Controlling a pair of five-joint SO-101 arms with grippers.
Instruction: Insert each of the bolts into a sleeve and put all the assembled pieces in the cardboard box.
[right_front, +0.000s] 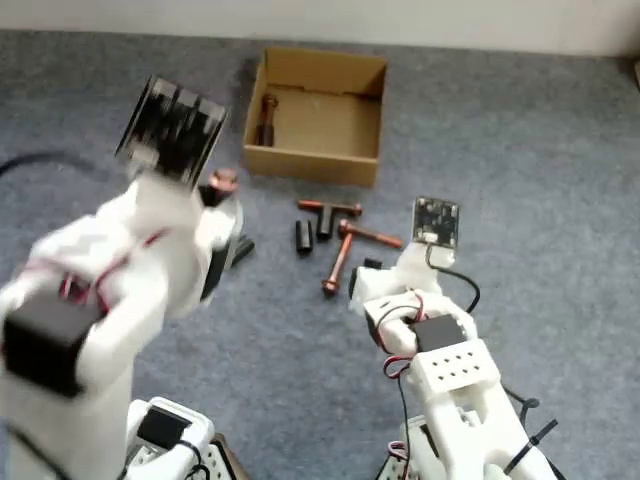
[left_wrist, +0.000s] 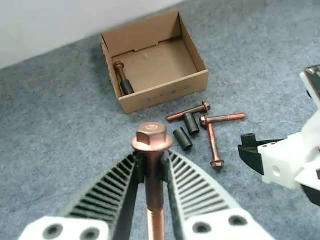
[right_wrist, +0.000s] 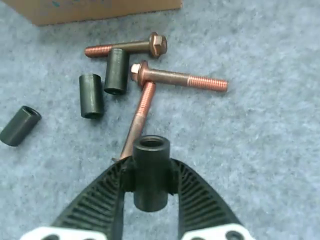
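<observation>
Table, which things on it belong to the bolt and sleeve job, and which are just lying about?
Job: bolt in left gripper; sleeve in right gripper; three loose bolts; three loose sleeves; box; assembled piece inside it.
Just lying about: carpet.

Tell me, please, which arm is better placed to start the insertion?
Left, probably: the left end effector holds a bolt high above the table; the right end effector sits low, gripping a sleeve.
</observation>
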